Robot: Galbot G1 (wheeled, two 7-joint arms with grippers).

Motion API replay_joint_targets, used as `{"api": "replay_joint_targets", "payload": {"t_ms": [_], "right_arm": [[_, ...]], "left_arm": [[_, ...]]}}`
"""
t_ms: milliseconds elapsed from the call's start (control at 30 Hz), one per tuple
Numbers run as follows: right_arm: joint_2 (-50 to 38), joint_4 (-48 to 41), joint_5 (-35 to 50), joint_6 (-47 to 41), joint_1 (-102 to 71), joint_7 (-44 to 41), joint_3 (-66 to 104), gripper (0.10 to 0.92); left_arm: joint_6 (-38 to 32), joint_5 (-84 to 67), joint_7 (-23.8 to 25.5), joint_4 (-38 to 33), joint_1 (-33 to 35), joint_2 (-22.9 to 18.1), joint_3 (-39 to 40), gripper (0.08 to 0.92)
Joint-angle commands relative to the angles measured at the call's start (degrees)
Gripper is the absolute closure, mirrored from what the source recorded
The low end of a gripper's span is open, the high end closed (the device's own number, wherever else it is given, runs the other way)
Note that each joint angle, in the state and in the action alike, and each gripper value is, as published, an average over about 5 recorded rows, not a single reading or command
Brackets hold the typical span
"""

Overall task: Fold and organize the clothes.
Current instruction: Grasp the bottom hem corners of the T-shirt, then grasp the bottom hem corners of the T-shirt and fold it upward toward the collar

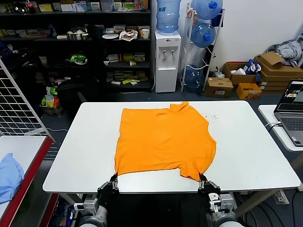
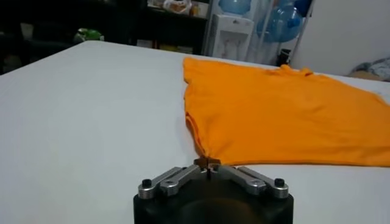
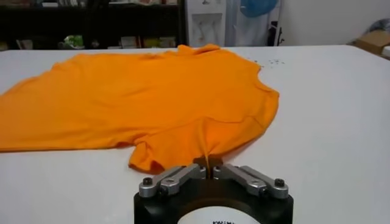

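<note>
The orange T-shirt (image 1: pixel 163 139) lies spread flat on the white table (image 1: pixel 251 142), collar at the far side, plain side up with no lettering showing. My left gripper (image 1: pixel 114 178) is shut on the shirt's near left hem corner, seen pinched in the left wrist view (image 2: pixel 207 162). My right gripper (image 1: pixel 202 178) is shut on the near right sleeve, where the fabric (image 3: pixel 183 97) bunches into a fold between the jaws (image 3: pixel 208 162). Both grippers sit at the table's near edge.
A light blue cloth (image 1: pixel 9 177) lies on a side table at the left beside a wire grid. A laptop (image 1: pixel 291 111) sits on a table at the right. Shelves, a water dispenser (image 1: pixel 167 52) and cardboard boxes stand behind.
</note>
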Motion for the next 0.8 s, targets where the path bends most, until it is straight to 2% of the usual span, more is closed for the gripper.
{"api": "replay_joint_targets", "payload": {"t_ms": [33,300,467,600,800], "right_arm": [[-1.0,3.0,1.0,0.4,-3.4,0.5,0.0,0.901],[-3.4,9.4,3.7,1.5,-12.4,2.4,1.5,0.901],[-3.8,11.1,4.6,3.0,-15.1,2.6,2.4,0.901],[-4.0,11.3,5.3,4.4,-12.4,3.0,2.6,0.901],[-8.3,8.8,9.8,2.1,-0.7,6.8,1.7,0.901]], "left_arm": [[0.0,-1.2,-0.7,-4.8,3.4,1.0,-0.3,0.908],[-0.2,-3.8,-3.1,-14.4,11.7,4.6,-2.3,0.908],[-0.4,-4.2,-3.7,-17.7,14.8,5.9,-3.1,0.908],[-0.7,-6.0,-4.4,-18.3,12.3,6.4,-3.1,0.908],[-1.8,-11.6,-5.5,-13.5,2.0,9.7,-2.5,0.908]]}}
